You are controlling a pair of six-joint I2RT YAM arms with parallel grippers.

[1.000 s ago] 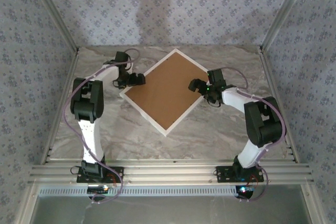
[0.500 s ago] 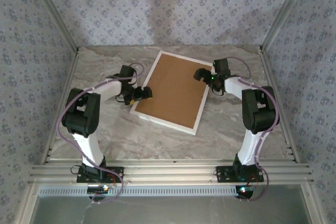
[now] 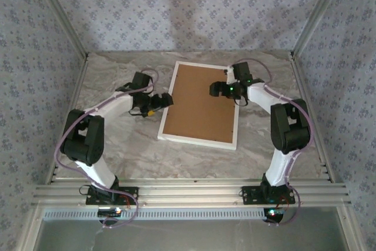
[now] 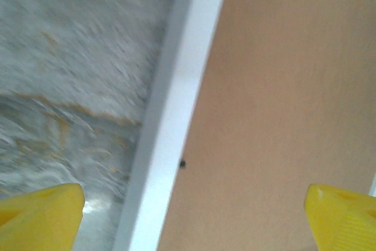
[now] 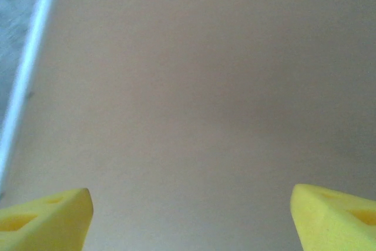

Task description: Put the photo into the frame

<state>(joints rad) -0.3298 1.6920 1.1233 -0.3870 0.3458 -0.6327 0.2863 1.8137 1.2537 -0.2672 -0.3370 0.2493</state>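
- The table (image 3: 117, 139), a grey marbled top, lies under everything. Both my arms reach in over it from the near edge.
- The frame (image 3: 197, 141) lies flat near the middle of the table, back side up. Its long sides run roughly away from me, a little askew, and its thin white moulding shows all round.
- The backing board (image 3: 200, 107), plain brown, fills the frame's opening and lies level inside the white moulding.
- My right claw (image 3: 214, 90) hangs over the far right part of the backing board, pointing left. Its jaws stand apart with nothing between them. From my right wrist, both yellow fingertips (image 5: 44, 216) sit over bare brown board, and the frame's white rail runs off at the far left.
- My left claw (image 3: 165, 100) is at the frame's left long side, pointing right, jaws wide apart and holding nothing. From my left wrist, one of the yellow pads (image 4: 38, 213) is over the marble and the other over the board, with the white rail between them. I cannot tell whether either touches.
- Two small black tabs (image 4: 183, 163) sit on the seam where the rail meets the board.
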